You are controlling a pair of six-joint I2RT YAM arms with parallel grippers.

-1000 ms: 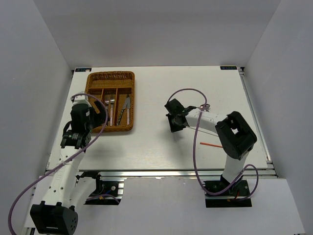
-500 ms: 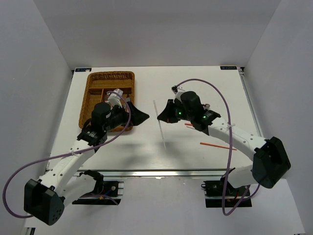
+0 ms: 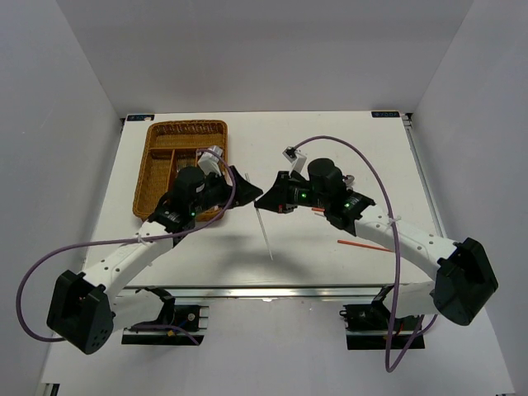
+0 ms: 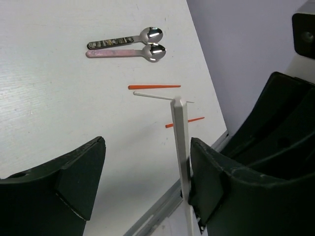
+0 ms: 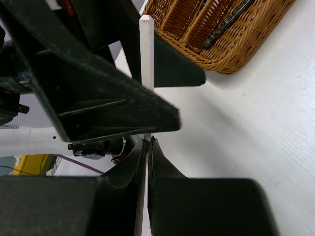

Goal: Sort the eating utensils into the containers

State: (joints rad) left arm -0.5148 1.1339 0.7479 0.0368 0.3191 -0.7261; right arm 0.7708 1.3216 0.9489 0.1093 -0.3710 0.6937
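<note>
Looks like a handoff. Around frame centre the right gripper point(image 3: 264, 202) is pinched tight on a pale chopstick point(image 3: 264, 235), which hangs tilted above the table. The left gripper point(image 3: 243, 188) has its fingers spread wide around the stick, and I can't tell if one touches it. I'd guess the left closes next, the right lets go, then it goes to the wicker tray point(image 3: 186, 124) at upper left.

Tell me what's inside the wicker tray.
One dark patterned handle lies in a long slot of the tray. The left arm covers the near-right slots from above, so other contents there are hidden.
</note>
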